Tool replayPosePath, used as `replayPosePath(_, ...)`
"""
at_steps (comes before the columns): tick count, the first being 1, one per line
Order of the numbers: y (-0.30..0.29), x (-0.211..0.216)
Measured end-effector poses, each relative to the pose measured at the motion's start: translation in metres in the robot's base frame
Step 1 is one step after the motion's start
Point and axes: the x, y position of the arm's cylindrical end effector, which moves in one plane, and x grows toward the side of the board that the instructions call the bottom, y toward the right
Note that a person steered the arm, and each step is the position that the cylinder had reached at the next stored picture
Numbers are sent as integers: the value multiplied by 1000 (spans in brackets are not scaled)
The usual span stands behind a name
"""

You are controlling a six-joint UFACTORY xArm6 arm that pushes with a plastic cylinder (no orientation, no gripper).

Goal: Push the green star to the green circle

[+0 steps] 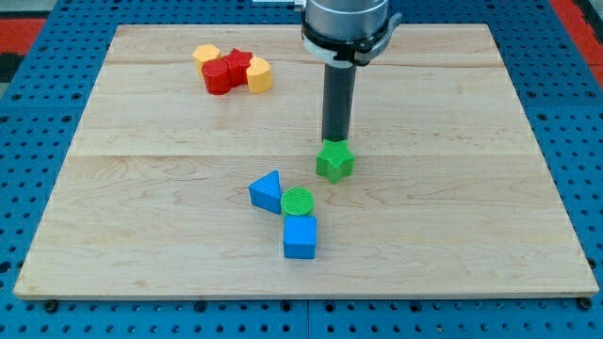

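Observation:
The green star (334, 162) lies near the middle of the wooden board. The green circle (298, 202) lies a short way toward the view's bottom left of it, with a small gap between them. My tip (335, 141) stands at the star's top edge, touching it or nearly so. The rod rises straight up to the arm at the view's top.
A blue triangle (267, 192) touches the circle's left side and a blue cube (300, 236) touches it from below. A cluster of a yellow block (206, 55), red cylinder (219, 77), red star (238, 64) and yellow block (259, 74) lies at the top left. Board edges border a blue pegboard (38, 141).

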Motion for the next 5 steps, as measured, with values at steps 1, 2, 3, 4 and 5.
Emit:
replayPosePath(1, -8, 25)
replayPosePath(2, 19, 30)
replayPosePath(3, 54, 38)
replayPosePath(4, 35, 59)
replayPosePath(5, 2, 66)
